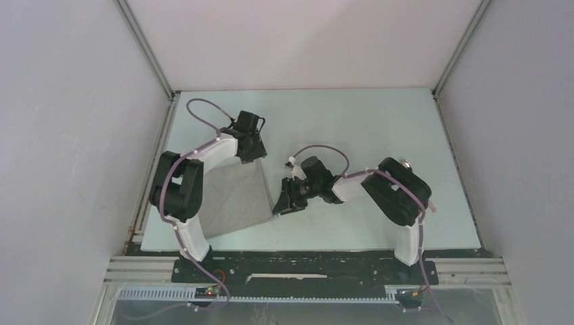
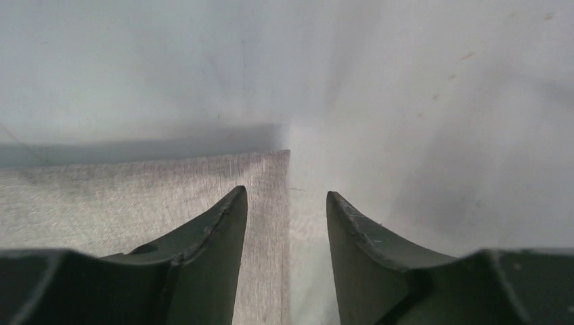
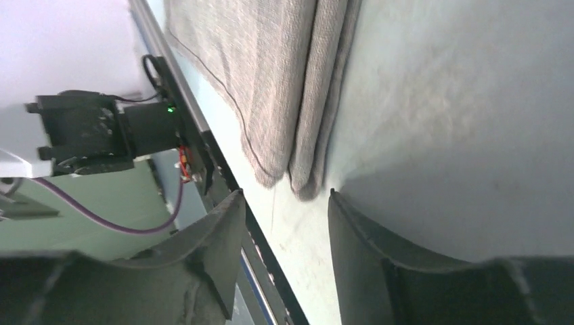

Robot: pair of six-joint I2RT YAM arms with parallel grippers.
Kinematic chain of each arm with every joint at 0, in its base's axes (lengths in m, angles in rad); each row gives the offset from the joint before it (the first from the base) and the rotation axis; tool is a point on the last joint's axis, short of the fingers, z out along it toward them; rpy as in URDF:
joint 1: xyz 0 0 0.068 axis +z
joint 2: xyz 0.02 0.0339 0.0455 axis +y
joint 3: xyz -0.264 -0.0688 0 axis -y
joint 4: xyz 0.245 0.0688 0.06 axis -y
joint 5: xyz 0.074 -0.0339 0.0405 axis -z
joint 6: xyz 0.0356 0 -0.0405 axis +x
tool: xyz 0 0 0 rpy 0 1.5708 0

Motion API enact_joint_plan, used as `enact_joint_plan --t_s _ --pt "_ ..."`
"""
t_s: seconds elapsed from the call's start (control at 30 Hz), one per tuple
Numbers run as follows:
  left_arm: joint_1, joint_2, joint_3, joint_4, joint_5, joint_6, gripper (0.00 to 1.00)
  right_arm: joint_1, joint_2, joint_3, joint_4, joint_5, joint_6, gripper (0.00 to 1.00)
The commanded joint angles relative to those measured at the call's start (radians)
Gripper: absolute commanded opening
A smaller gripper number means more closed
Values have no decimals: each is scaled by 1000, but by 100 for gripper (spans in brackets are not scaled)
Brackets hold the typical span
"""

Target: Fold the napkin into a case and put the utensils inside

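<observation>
The grey-beige napkin [image 1: 233,200] lies flat on the pale table, left of centre, folded double into a broad sheet; no narrow case is in view. My left gripper [image 1: 254,154] hovers over its far right corner, open. In the left wrist view the napkin [image 2: 135,196] ends in an edge running between the spread fingers of that gripper [image 2: 286,193]. My right gripper [image 1: 279,205] is open beside the near right corner. The doubled corner of the napkin [image 3: 271,81] lies just beyond its empty gripper [image 3: 284,193]. The utensils are mostly hidden under the right arm's elbow; a shiny tip [image 1: 407,162] pokes out.
The two arms' bases stand on a black rail [image 1: 304,267] at the table's near edge. White walls close in the left, right and back. An arm base with a green light [image 3: 101,132] and a purple cable sit near the napkin's front edge.
</observation>
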Motion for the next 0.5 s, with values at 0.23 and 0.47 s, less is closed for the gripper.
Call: enact_joint_plan --t_s 0.23,0.47 --pt "10 -536 -239 -74 93 47 62 180 -47 182 -601 491 -77 59" --pt "10 -754 -415 -111 98 33 62 198 21 259 -691 561 -64 49"
